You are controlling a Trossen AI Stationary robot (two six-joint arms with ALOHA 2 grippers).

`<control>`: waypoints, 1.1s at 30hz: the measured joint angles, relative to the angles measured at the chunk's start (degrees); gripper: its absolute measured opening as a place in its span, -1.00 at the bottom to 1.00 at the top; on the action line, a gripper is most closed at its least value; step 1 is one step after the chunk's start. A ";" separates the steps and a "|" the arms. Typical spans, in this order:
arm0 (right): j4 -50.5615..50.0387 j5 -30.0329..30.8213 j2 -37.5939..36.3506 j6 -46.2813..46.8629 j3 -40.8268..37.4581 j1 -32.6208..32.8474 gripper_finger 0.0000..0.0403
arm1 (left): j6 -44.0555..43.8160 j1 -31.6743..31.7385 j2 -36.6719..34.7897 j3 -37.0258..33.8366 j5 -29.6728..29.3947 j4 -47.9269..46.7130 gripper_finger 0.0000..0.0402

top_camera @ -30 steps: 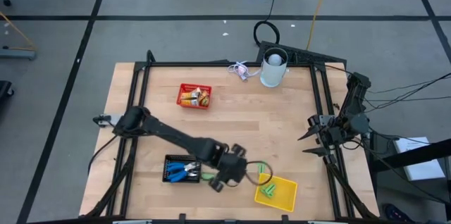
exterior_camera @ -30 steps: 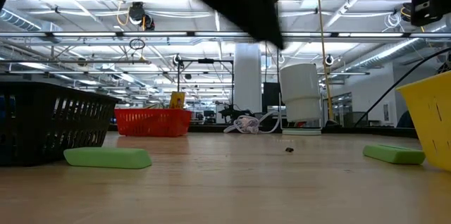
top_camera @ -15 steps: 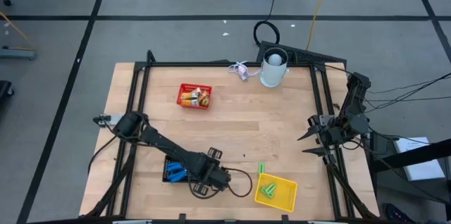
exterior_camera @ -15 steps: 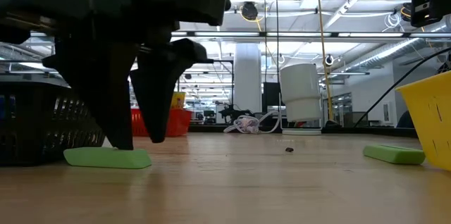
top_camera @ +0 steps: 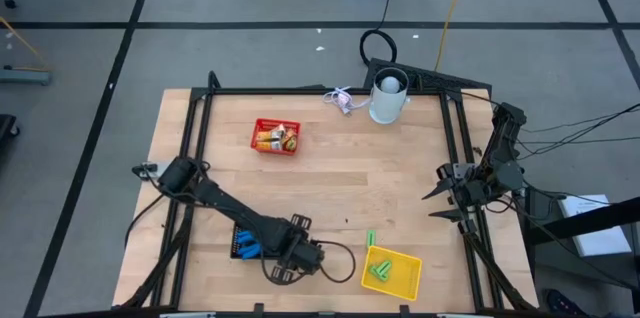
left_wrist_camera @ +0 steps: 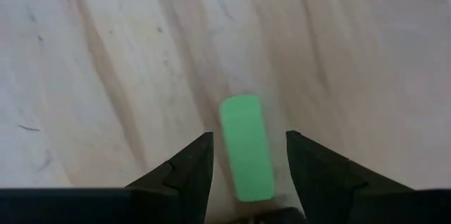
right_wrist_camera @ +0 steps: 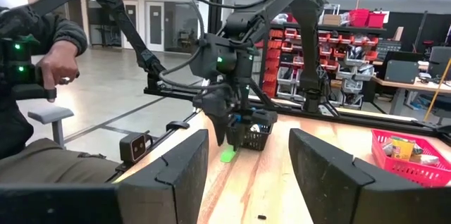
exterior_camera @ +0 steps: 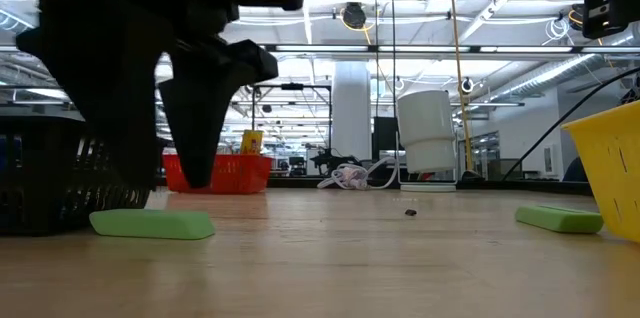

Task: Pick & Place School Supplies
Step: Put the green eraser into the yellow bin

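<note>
The left gripper (left_wrist_camera: pixel 244 155) hung low over the near edge of the tabletop (top_camera: pixel 380 193), right beside the black basket (top_camera: pixel 242 240). Its fingers (left_wrist_camera: pixel 184 168) were open, with one on each side of a green bar (left_wrist_camera: pixel 246 145) that lay flat on the wood. They were not squeezing it yet. From table height the same bar (exterior_camera: pixel 152 223) sat on the tabletop with the dark fingers (exterior_camera: pixel 198 108) just above it. To do this step well, the gripper should go straight down so the bar stays in the middle of the gap. Then the fingers should close gently on its two long sides. The bar looked smooth and thin, so it might slip or turn if one finger touched first. After that, the bar likely belonged in the yellow basket (top_camera: pixel 405 276), where other green bars (top_camera: pixel 378 272) already lay. One more green bar (top_camera: pixel 370 239) rested on the tabletop just beside that basket. The blue-handled tools (top_camera: pixel 250 248) sat in the black basket, and the orange sticks (top_camera: pixel 272 139) sat in the red basket (top_camera: pixel 262 124) farther back. The right gripper (top_camera: pixel 438 203) waited at the right edge of the tabletop with its fingers (right_wrist_camera: pixel 169 175) open and nothing between them.
</note>
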 joint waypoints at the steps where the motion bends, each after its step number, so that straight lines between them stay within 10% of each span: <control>1: -0.07 0.00 0.00 -0.02 0.00 0.00 -0.07 | -0.41 -0.12 0.00 0.00 0.13 0.04 -0.08; 21: 0.01 0.15 0.00 0.15 -0.02 -0.02 -0.07 | -5.75 0.25 0.13 -9.92 1.09 12.73 -0.09; 29: -0.01 0.17 0.00 0.09 -0.02 -0.02 -0.07 | -2.29 -0.65 0.26 -10.12 -2.21 12.93 -0.83; 33: -0.01 0.17 0.00 0.02 -0.02 -0.02 -0.07 | 1.86 -1.22 0.35 -9.66 -5.08 13.93 -0.84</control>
